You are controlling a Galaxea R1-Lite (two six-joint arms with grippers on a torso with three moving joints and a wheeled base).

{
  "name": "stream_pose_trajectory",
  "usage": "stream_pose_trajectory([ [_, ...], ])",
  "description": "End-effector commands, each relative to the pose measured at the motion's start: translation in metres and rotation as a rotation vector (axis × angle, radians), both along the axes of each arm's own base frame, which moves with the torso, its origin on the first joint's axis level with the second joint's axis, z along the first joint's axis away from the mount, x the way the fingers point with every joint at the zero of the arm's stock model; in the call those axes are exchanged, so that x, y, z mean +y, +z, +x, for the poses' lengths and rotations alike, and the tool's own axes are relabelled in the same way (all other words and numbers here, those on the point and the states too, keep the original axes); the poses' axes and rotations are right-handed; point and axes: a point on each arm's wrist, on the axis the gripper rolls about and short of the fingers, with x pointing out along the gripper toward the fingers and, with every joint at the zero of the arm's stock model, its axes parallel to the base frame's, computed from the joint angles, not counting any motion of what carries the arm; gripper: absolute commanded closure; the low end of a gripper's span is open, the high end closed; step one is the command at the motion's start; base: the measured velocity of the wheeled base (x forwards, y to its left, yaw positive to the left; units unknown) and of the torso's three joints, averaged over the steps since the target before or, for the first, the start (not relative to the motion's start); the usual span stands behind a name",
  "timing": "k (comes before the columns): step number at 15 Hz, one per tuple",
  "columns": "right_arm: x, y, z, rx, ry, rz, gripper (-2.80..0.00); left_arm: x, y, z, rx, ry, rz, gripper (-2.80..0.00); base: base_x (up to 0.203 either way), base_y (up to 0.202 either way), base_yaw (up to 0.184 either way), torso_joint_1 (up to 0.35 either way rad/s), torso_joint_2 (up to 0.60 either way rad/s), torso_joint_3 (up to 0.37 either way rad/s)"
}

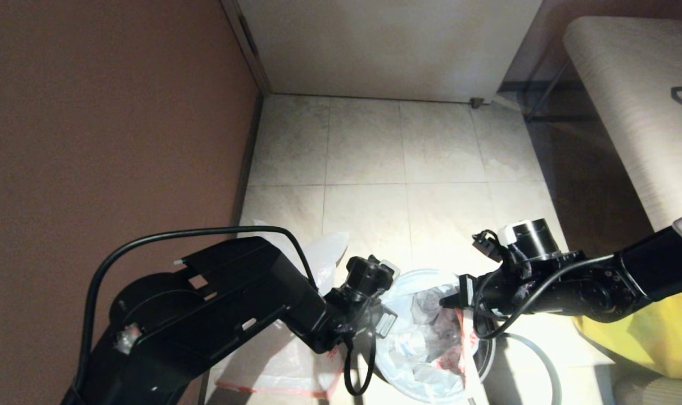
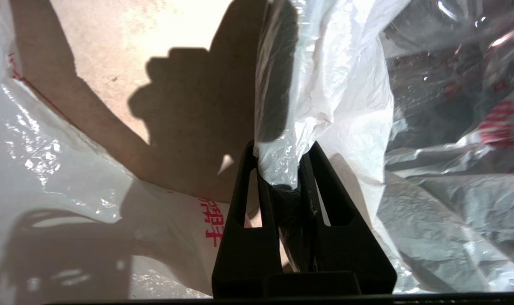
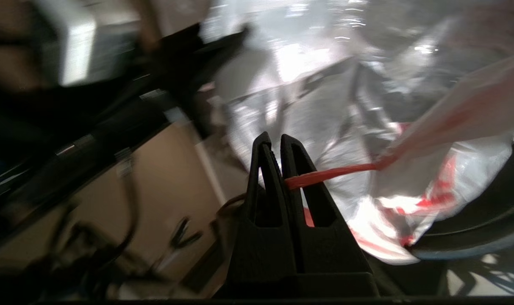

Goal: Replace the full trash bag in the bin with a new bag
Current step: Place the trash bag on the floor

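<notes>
Plastic full trash bag (image 1: 430, 337) apparently fills bin (image 1: 488, 351).

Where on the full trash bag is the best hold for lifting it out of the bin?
Grip the full trash bag at its top hem, coming from above at opposite sides. Its belly bulges inside the bin. The right gripper pinches the red drawstring; the left gripper pinches bunched film.

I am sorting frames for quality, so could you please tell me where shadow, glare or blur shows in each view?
Head view: the floor tiles are unevenly lit, and the wall is dim. Left wrist view: sharp, with a hard dark shadow on the floor and shiny glare on the full trash bag pinched by the left end effector. Right wrist view: blurred throughout, only the right end effector and the red drawstring reading clearly.
</notes>
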Motion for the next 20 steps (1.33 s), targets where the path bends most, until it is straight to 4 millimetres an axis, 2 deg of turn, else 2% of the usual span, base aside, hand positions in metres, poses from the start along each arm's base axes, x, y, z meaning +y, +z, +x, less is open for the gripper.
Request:
stream_pose_trajectory([
  [1,-0.003,0.016,-0.010,-0.025,0.036,0.046,0.00,-0.001,0.005,0.000,-0.013,0.001,-0.008,0.00,0.000,0.000,0.000,0.000,0.00,0.000],
  [5,-0.005,0.023,-0.015,-0.038,0.047,0.061,0.00,-0.004,0.011,0.004,-0.115,0.000,0.014,0.00,0.000,0.000,0.000,0.000,0.00,0.000],
  [10,-0.019,0.060,-0.032,-0.120,0.115,0.156,0.00,-0.003,0.032,-0.006,-0.190,-0.004,0.021,0.00,0.000,0.000,0.000,0.000,0.00,0.000],
  [14,-0.023,0.079,-0.048,-0.159,0.150,0.189,0.00,-0.002,0.028,-0.007,-0.196,0.011,0.034,0.00,0.000,0.000,0.000,0.000,0.00,0.000],
  [20,-0.026,0.086,-0.054,-0.164,0.169,0.207,0.00,-0.003,0.023,-0.005,-0.221,0.019,0.016,0.00,0.000,0.000,0.000,0.000,0.00,0.000],
])
